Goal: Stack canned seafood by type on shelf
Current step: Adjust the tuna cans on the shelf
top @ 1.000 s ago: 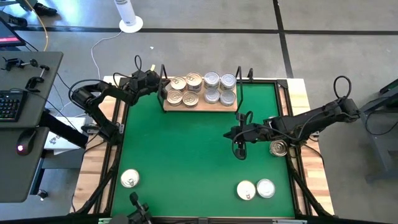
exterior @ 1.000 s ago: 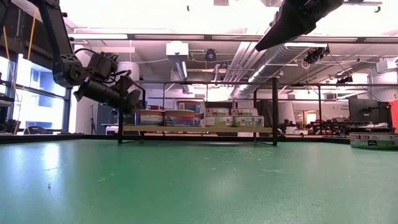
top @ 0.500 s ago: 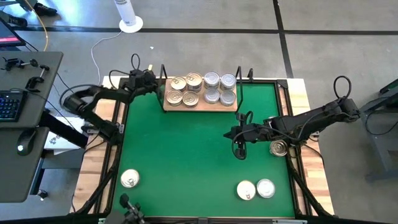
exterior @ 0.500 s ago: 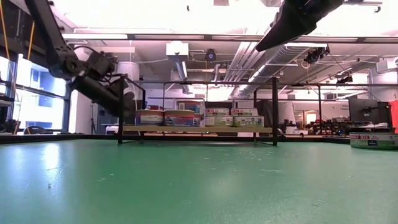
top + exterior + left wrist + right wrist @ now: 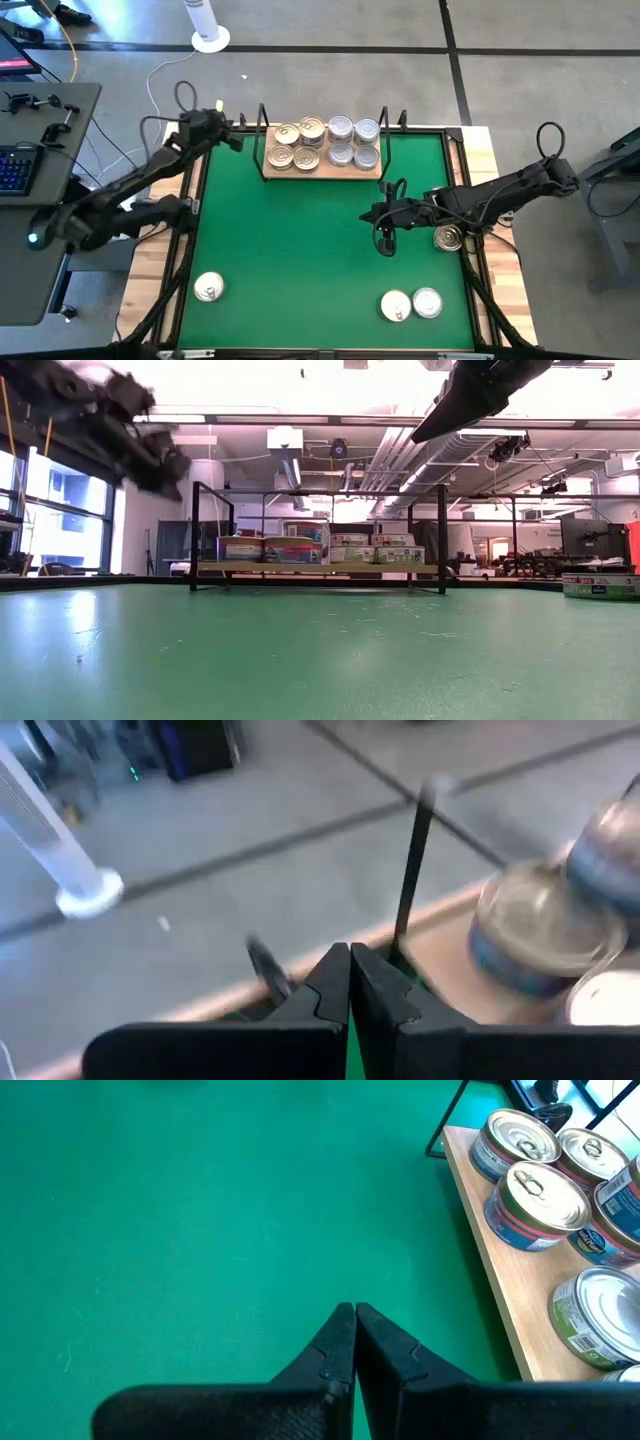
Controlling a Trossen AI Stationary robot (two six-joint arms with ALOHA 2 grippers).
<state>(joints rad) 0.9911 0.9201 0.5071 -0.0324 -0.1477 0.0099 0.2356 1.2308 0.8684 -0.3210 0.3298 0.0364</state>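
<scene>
The shelf [image 5: 320,168], a tan board with black uprights, stands on the green mat at the far side. It holds canned seafood: gold-lidded tins [image 5: 296,145] on its left half and silver-lidded tins [image 5: 354,142] on its right half. Four loose tins lie on their flat bottoms on the mat [image 5: 208,288] [image 5: 396,305] [image 5: 427,301] [image 5: 449,238]. My left gripper [image 5: 233,141] hangs shut and empty above the far left corner, left of the shelf's end; the left wrist view shows its fingers [image 5: 350,970] together. My right gripper [image 5: 386,243] is shut and empty over the mat's right half.
The shelf's black uprights [image 5: 262,140] stand close to my left gripper. A desk with a keyboard [image 5: 12,170] lies beyond the table's left edge. The middle of the mat [image 5: 300,250] is bare green. In the low view the shelf [image 5: 320,568] shows far off.
My left gripper has drawn back from the shelf's left end, going up and toward the table's left edge, and has tipped up nearer to level. It has stayed shut. The tins on the shelf have not moved.
</scene>
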